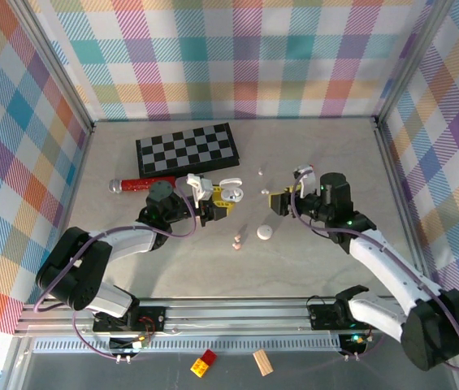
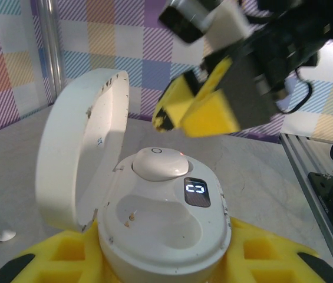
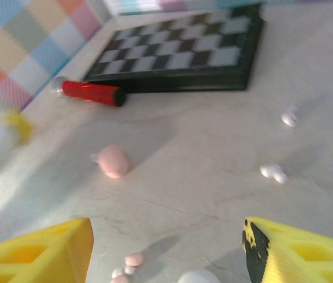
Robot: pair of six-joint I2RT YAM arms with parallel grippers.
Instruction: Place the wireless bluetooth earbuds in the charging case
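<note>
The left gripper [image 2: 163, 262] clenches one open charging case [image 2: 154, 218]. The right gripper [image 3: 167, 227] gapes empty; ahead lie two white earbuds [image 3: 272, 172] and two pink earbuds [image 3: 134, 259].

We read one sign: a small dark display [image 2: 194, 192], lit with white segmented characters, set into the inner face of the open charging case [image 2: 154, 236]. The characters look like "C3", though we cannot be sure of the first one. The display sits just right of the empty well and just beside the seated white earbud [image 2: 159, 165], whose top bears a thin ring mark [image 2: 157, 151]. Tiny dark marks on the lid [image 2: 81, 171] are too small to read.
</note>
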